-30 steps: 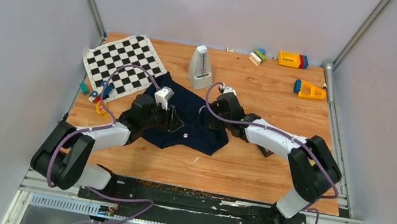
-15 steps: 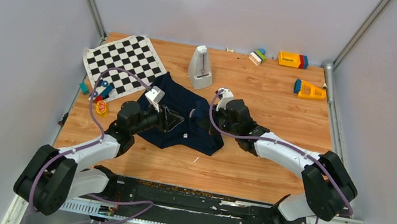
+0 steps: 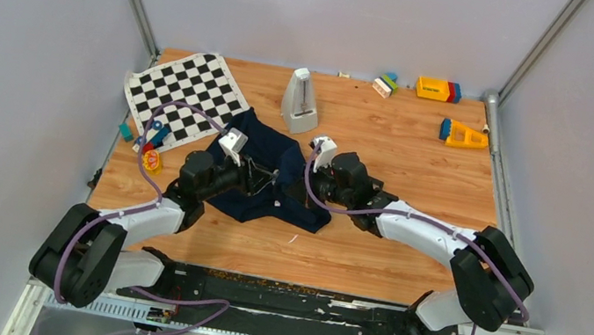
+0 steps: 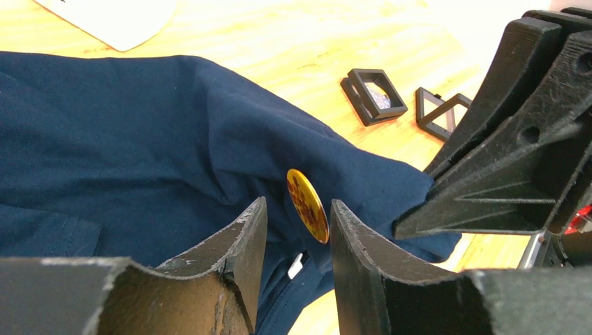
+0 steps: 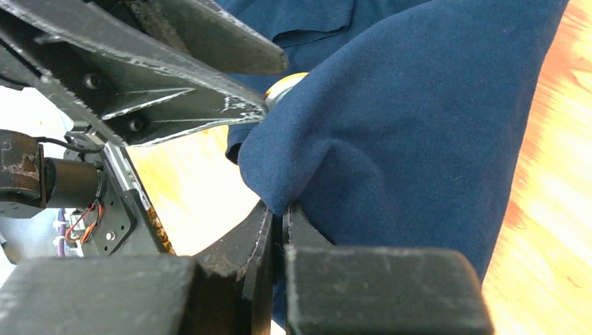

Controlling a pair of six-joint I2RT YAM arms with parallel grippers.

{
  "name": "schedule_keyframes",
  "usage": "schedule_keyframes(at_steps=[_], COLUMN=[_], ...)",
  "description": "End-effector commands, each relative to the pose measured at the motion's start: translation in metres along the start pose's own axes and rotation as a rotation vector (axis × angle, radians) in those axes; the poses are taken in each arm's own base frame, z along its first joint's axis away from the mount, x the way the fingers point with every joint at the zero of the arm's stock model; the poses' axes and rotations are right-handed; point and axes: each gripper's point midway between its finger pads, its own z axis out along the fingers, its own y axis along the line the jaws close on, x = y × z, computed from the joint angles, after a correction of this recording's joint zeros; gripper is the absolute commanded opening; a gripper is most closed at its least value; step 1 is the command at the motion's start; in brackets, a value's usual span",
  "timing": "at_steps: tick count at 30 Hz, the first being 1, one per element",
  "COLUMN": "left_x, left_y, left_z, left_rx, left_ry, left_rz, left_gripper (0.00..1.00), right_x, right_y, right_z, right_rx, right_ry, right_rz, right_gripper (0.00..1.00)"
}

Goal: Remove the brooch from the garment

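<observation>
The garment [image 3: 274, 148], a dark navy shirt, lies crumpled mid-table between both arms. My right gripper [image 5: 279, 209] is shut on a fold of the garment [image 5: 419, 125] and holds it raised. The brooch [image 4: 307, 206], a small round disc that looks amber here, stands on that fold, edge-on. Its rim shows pale in the right wrist view [image 5: 283, 85]. My left gripper [image 4: 299, 204] is open, one finger on each side of the brooch, the disc close to the right finger. In the top view the left gripper [image 3: 260, 182] and right gripper [image 3: 301, 190] almost meet.
A checkered mat [image 3: 184, 97] lies back left, with small toys [image 3: 151, 159] by it. A grey-white wedge-shaped object [image 3: 301, 101] stands behind the garment. Coloured blocks [image 3: 438, 89] sit back right. Two black square boxes [image 4: 373, 94] lie beyond the cloth.
My right gripper has moved left toward the left gripper, bringing the cloth fold with it. My left gripper drew back, then edged in around the brooch.
</observation>
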Motion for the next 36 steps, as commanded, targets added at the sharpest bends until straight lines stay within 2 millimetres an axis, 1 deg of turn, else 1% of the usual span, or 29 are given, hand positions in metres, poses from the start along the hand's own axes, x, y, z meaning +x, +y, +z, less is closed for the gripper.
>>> schedule_keyframes(at_steps=[1, 5, 7, 8, 9, 10, 12, 14, 16, 23, 26, 33, 36], left_x=[-0.012, -0.011, -0.01, -0.008, -0.007, -0.005, -0.003, -0.002, -0.001, -0.003, -0.005, -0.014, -0.013], left_y=[-0.001, 0.0, 0.003, 0.005, 0.007, 0.008, 0.01, 0.011, 0.012, 0.014, 0.017, 0.016, 0.021], left_z=[0.002, 0.002, 0.003, 0.003, 0.004, 0.004, 0.006, 0.007, 0.007, 0.004, 0.001, -0.002, -0.006], left_rx=[0.008, -0.002, -0.017, -0.024, -0.033, -0.037, -0.043, -0.05, -0.051, -0.069, -0.094, -0.104, -0.136], left_ry=[-0.052, -0.045, -0.037, -0.03, -0.02, -0.012, 0.003, 0.012, 0.016, 0.006, -0.005, -0.061, -0.071], left_rz=[0.013, 0.014, 0.012, 0.012, 0.008, 0.007, 0.001, -0.004, -0.003, 0.017, 0.014, -0.002, 0.0], left_gripper=[0.45, 0.38, 0.33, 0.26, 0.23, 0.17, 0.09, 0.03, 0.0, 0.0, 0.0, 0.0, 0.0], right_x=[-0.013, -0.012, -0.012, -0.012, -0.013, -0.013, -0.014, -0.012, -0.009, -0.008, -0.007, -0.007, -0.01], right_y=[0.016, 0.018, 0.018, 0.017, 0.016, 0.013, 0.004, -0.006, -0.012, -0.021, -0.028, -0.042, -0.05], right_z=[0.002, 0.004, 0.003, 0.004, 0.003, 0.004, 0.006, 0.009, 0.013, 0.019, 0.019, 0.016, 0.015], right_rx=[-0.065, -0.068, -0.067, -0.061, -0.052, -0.037, 0.017, 0.068, 0.096, 0.152, 0.192, 0.27, 0.324], right_ry=[-0.044, -0.038, -0.037, -0.038, -0.041, -0.04, -0.039, -0.027, -0.013, 0.006, -0.003, -0.017, -0.027], right_rz=[-0.052, -0.052, -0.054, -0.053, -0.052, -0.047, -0.03, -0.021, -0.012, 0.027, 0.035, 0.05, 0.069], right_gripper=[0.04, 0.04, 0.04, 0.04, 0.04, 0.03, 0.02, 0.01, 0.01, 0.0, 0.0, 0.0, 0.0])
